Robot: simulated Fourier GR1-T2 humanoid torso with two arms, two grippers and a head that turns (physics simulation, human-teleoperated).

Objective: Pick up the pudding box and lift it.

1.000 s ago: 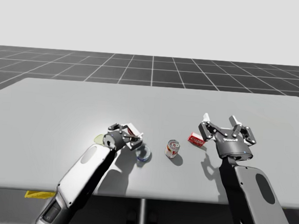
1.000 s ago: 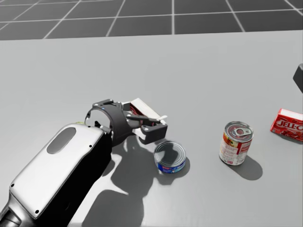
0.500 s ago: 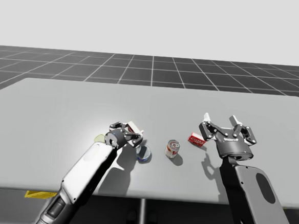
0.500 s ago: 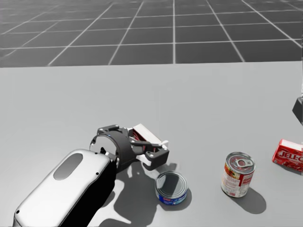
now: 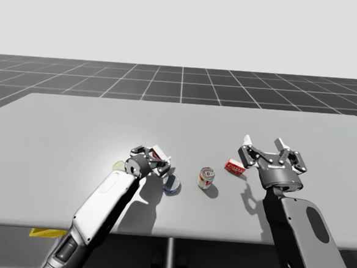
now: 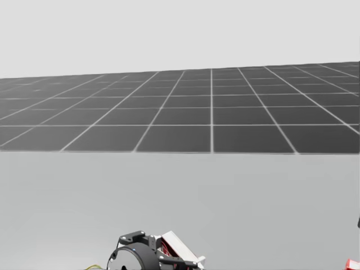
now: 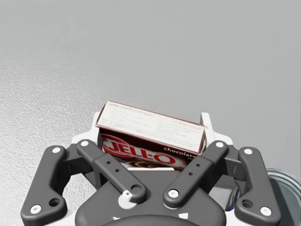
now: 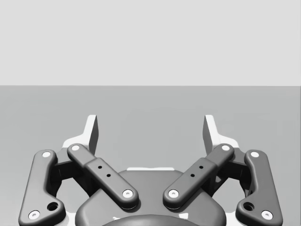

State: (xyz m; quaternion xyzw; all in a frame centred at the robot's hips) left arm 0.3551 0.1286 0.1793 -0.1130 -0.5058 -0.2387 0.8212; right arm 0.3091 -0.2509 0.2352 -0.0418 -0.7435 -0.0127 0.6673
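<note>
The pudding box (image 7: 151,135), brown and red with a pale top face, sits between the fingers of my left gripper (image 7: 149,141), which is shut on it from both sides. In the high view the pudding box (image 5: 159,152) and left gripper (image 5: 154,160) are left of the table's middle, low over the surface; I cannot tell whether the box touches the table. At the lower edge of the head view, the box (image 6: 179,247) shows in the left gripper (image 6: 169,262). My right gripper (image 5: 263,143) hovers open at the right, holding nothing, its fingers (image 8: 92,127) wide apart.
A flat blue can (image 5: 172,183) lies just right of my left gripper, also beside it in the wrist view (image 7: 282,184). A red-and-white can (image 5: 206,177) stands mid-table. A small red box (image 5: 234,167) lies beside my right gripper. A yellow-green object (image 5: 119,165) is partly hidden behind my left arm.
My head has turned upward, so the table objects have slid down and out of the head view. My left gripper with the box shifted slightly away from me; the right arm is still.
</note>
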